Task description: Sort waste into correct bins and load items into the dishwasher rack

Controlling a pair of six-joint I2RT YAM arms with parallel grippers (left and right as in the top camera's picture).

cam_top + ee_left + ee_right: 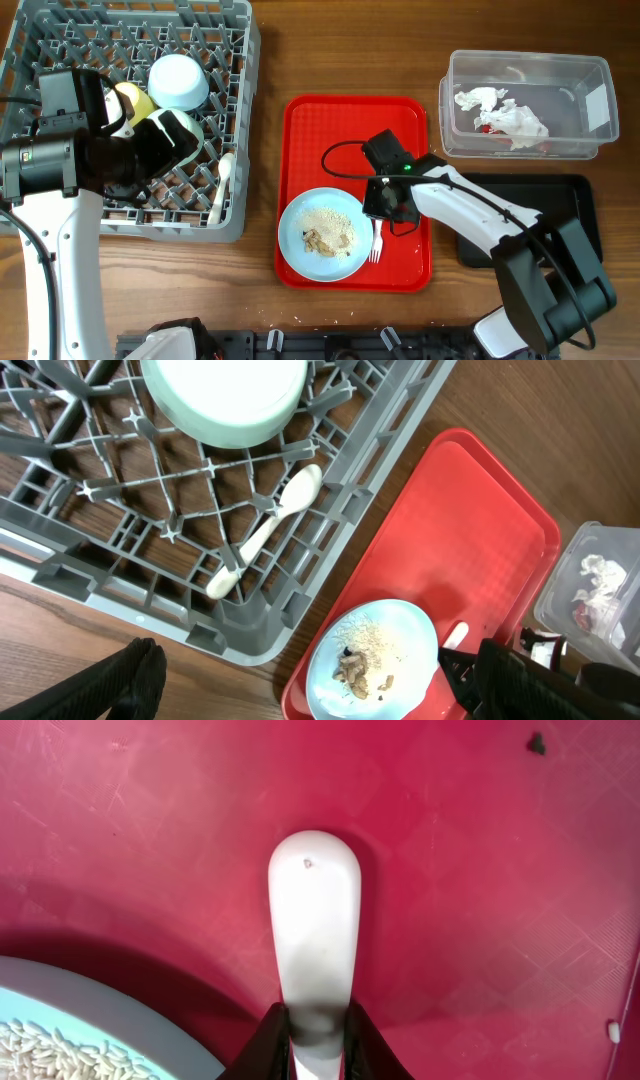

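My right gripper [386,205] is shut on the handle of the white plastic fork [377,243], which lies on the red tray beside the pale blue plate [322,232]. The right wrist view shows the jaws [316,1025] pinching the fork handle [313,910]. The plate holds beige food scraps [328,238]. My left gripper [165,145] is open and empty above the grey dishwasher rack [60,40]; its fingers [320,660] are spread wide. In the rack are a pale blue bowl [179,80], a yellow cup [134,99], a pale green bowl [225,395] and a white spoon [265,532].
The clear tub [590,70] at the back right holds crumpled napkins [505,113] and a red-and-white wrapper [486,128]. The black tray [560,195] lies in front of it, partly under my right arm. The red serving tray [350,120] sits in the middle.
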